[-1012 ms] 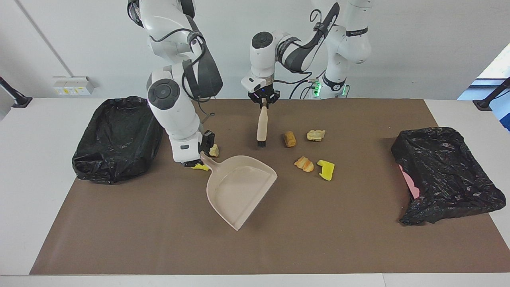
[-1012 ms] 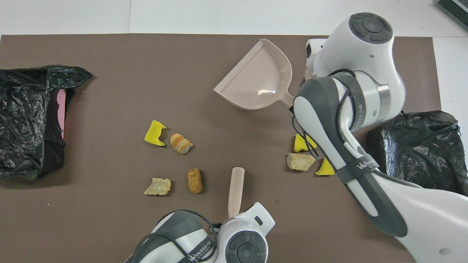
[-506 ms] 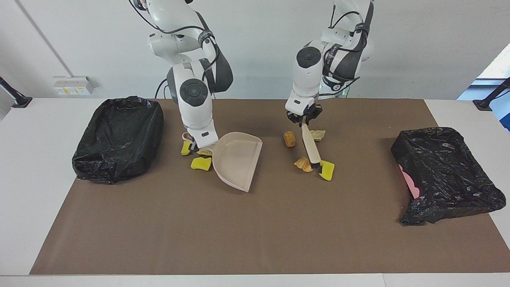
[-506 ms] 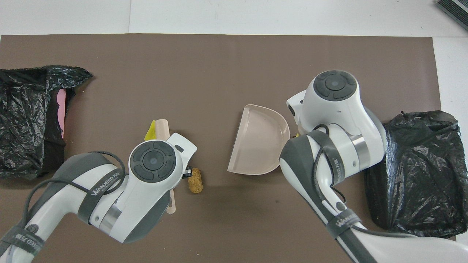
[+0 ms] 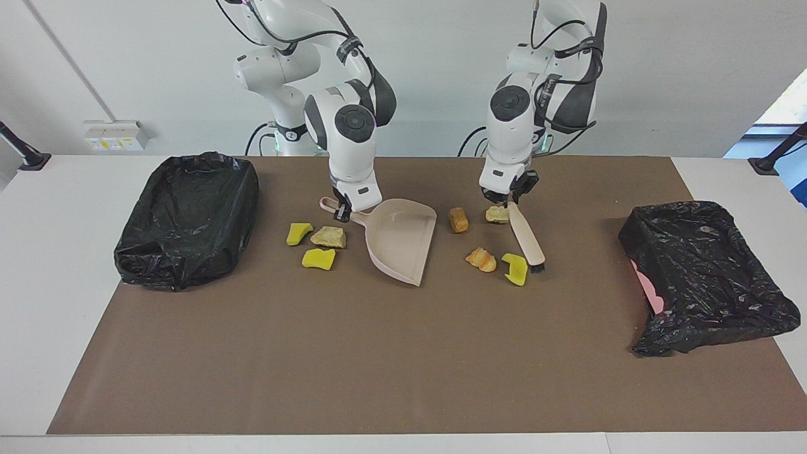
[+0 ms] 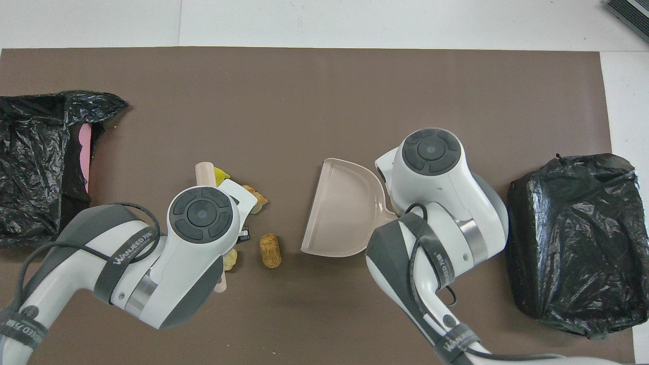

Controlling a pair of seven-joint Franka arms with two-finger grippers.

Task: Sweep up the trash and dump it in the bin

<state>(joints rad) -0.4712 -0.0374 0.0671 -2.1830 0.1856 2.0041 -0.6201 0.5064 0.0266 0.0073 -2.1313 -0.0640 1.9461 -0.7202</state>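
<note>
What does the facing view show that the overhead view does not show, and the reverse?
Only the facing view shows three trash chunks beside the dustpan, toward the right arm's end; the brush bristles held above the mat near a yellow chunk; and both claws: the left claw holding the brush handle, the right claw holding the dustpan handle.

Only the overhead view looks straight down into the dustpan, which has no trash in it; the arms hide those claws and chunks there.

Both show the brown chunk, the two black-bagged bins and the brown mat.
</note>
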